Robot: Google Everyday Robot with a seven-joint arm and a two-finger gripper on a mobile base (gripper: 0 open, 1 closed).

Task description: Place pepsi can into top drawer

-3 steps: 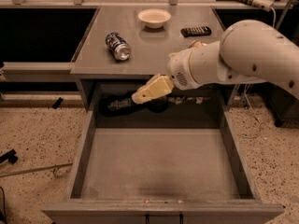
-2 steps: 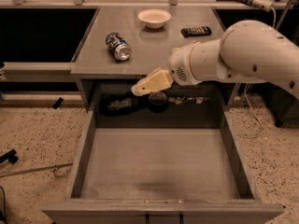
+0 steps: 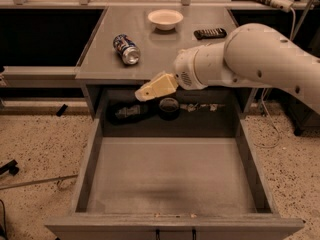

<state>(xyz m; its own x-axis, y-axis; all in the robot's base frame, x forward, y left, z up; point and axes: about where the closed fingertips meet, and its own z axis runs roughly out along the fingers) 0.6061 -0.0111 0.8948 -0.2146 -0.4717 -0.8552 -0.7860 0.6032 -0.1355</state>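
Note:
The pepsi can [image 3: 126,49] lies on its side on the grey counter [image 3: 165,49], left of centre, with its silver end facing the front. The top drawer [image 3: 170,174] is pulled fully out below the counter, and its flat grey bottom is bare. My gripper [image 3: 154,88], cream coloured, hangs at the counter's front edge above the back of the drawer. It is to the right of the can and below it in the picture, and it holds nothing that I can see. The white arm [image 3: 250,59] reaches in from the right.
A white bowl [image 3: 165,19] and a black remote [image 3: 210,33] sit at the back of the counter. Dark objects [image 3: 127,111] and a round black item [image 3: 169,107] lie in the recess behind the drawer. Speckled floor lies on both sides.
My gripper has moved a little left, from over the drawer's back toward the counter's front edge. The can and the drawer have not moved.

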